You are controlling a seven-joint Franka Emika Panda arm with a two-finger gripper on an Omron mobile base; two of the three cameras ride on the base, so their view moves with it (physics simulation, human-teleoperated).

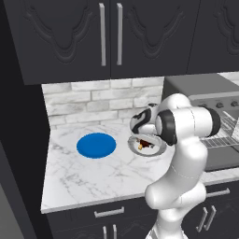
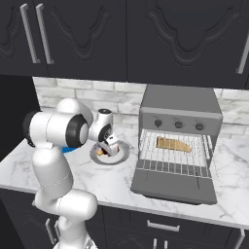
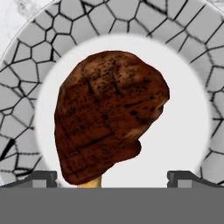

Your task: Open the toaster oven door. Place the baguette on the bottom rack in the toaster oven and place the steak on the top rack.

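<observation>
You have white marble counter [image 1: 84,177] under dark cabinets [image 1: 70,37], pale brick behind; the gripper [image 3: 112,177] hangs released above the steak [image 3: 109,113] on its grey-rimmed plate [image 2: 121,154]; a blue plate [image 1: 96,145] sits left; right, the toaster oven [image 2: 180,104], toaster oven door [image 2: 172,187] dropped open, holds the baguette [image 2: 173,144] on a rack.

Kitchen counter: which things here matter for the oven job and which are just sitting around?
Job:
steak on its grey patterned plate
baguette on a rack
toaster oven
toaster oven door, open
end effector, open above the steak

Just there:
blue plate
</observation>
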